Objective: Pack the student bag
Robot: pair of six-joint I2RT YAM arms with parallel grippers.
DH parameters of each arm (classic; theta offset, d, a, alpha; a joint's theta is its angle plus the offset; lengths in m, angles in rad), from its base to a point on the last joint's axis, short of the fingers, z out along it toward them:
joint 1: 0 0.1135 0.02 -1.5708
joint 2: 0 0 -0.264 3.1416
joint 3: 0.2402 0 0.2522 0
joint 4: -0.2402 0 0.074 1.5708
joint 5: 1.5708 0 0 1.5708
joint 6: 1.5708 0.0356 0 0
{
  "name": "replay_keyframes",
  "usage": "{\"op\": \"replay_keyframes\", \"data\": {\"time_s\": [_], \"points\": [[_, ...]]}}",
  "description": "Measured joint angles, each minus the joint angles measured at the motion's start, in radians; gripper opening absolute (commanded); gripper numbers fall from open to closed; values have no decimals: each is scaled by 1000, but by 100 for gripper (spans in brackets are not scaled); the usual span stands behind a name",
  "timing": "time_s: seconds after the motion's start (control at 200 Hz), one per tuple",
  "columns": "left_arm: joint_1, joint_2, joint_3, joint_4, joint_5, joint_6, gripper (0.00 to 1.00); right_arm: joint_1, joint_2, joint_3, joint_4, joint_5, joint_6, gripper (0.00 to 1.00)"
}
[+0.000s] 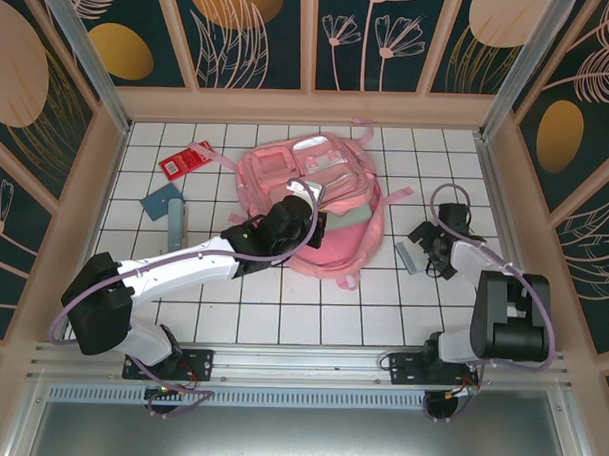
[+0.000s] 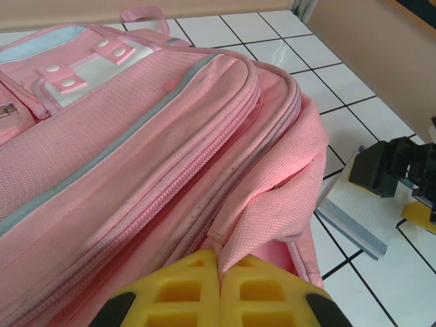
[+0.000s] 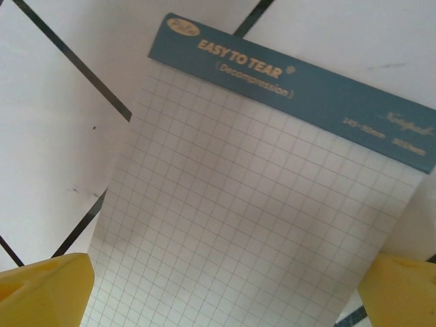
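The student bag (image 1: 326, 189) is a big pink backpack lying flat mid-table, its pockets facing up. My left gripper (image 2: 219, 272) is shut on a fold of pink fabric at the edge of the bag (image 2: 136, 150), beside its zip; in the top view it sits at the bag's near left side (image 1: 297, 210). A grid-paper notepad (image 3: 259, 204) with a blue header strip lies on the tiles right of the bag (image 1: 410, 257). My right gripper (image 3: 225, 300) hangs open just above it, one yellow fingertip (image 3: 44, 293) on each side of the pad.
A red packet (image 1: 187, 160), a teal flat item (image 1: 160, 201) and a grey-blue one (image 1: 177, 224) lie at the left of the bag. A grey-green flat thing (image 1: 347, 217) shows at the bag's right side. Wooden walls (image 1: 309, 108) enclose the white tiled table (image 1: 281, 317).
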Motion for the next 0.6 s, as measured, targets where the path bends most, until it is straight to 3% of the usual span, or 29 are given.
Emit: {"op": "replay_keyframes", "data": {"time_s": [0.601], "points": [[0,2,0,0,4,0,0,163,94,97,0,75,-65,99]]}}
